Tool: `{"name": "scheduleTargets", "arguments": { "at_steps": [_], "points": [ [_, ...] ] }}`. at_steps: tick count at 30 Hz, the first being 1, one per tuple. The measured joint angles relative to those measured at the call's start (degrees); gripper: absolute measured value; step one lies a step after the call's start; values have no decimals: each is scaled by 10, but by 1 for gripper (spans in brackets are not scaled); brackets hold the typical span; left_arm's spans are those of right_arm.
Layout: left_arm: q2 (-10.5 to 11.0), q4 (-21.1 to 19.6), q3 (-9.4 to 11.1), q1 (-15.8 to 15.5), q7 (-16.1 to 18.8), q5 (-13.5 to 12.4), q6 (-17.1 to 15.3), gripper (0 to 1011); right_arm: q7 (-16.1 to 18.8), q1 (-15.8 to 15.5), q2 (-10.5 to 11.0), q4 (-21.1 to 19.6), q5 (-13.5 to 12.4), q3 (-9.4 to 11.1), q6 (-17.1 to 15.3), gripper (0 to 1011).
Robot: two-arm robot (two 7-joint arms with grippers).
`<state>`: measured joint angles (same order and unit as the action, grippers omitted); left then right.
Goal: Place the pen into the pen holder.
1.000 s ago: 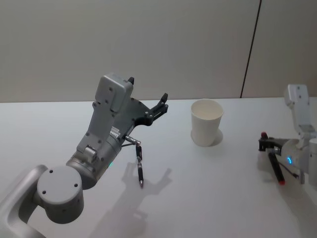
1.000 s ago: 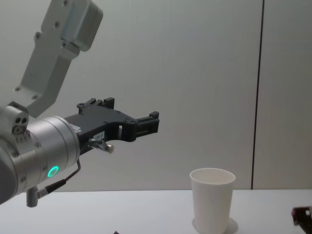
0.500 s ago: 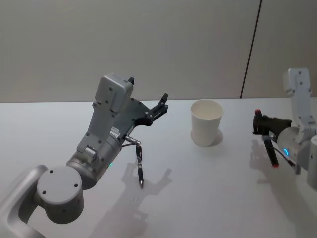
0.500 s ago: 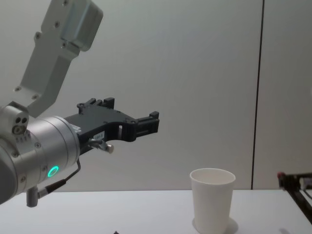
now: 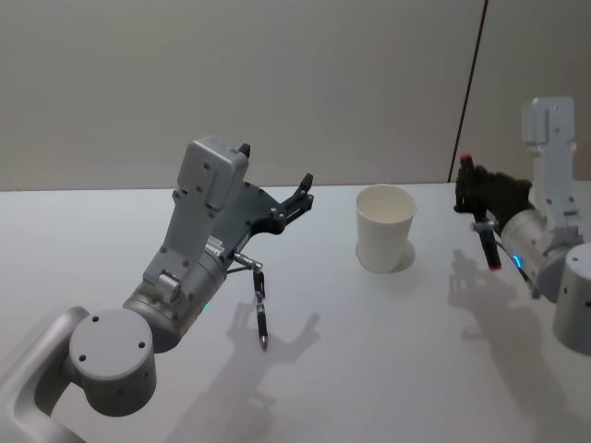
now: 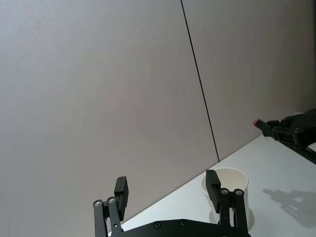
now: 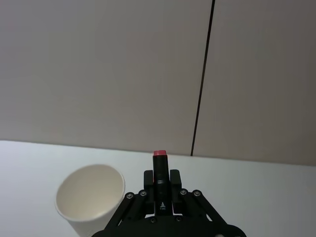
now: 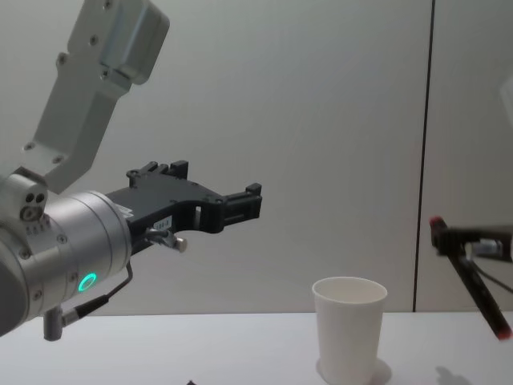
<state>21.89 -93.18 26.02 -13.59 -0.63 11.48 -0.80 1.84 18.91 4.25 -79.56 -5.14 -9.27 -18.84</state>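
So the pen (image 8: pixel 473 281) is clamped in the right tool (image 7: pixel 160 183), with the fingers pinched tight around its barrel and the red end poking out above them. It's up in the air, clear of the tabletop (image 5: pixel 388 369), and hangs tilted off to the right of the pen holder (image 5: pixel 385 226), near it but not over the opening. From the chest view the top end sits higher than the cup's rim and the lower red tip is below rim level, out to the side. The holder stands upright on the tabletop, and what I can see of the inside is plain white with nothing in it. The left tool (image 6: pixel 167 186) is raised off to the left with its fingers spread wide, holding nothing. A dark stick (image 5: pixel 262 314) lies flat on the tabletop under that arm; could be another pen, honestly can't tell. The chest view cuts off most of the right tool at its edge, and the right wrist view cuts off the cup's base.
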Motion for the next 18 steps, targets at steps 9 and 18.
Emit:
{"name": "scheduleTargets", "arguments": {
  "at_steps": [9, 18],
  "points": [
    [0, 0, 0, 0, 0, 0, 0, 1004, 6, 18, -9, 30, 12, -5, 83, 181],
    [0, 0, 0, 0, 0, 0, 0, 1004, 20, 40, -15, 75, 11, -5, 161, 181]
  ]
}}
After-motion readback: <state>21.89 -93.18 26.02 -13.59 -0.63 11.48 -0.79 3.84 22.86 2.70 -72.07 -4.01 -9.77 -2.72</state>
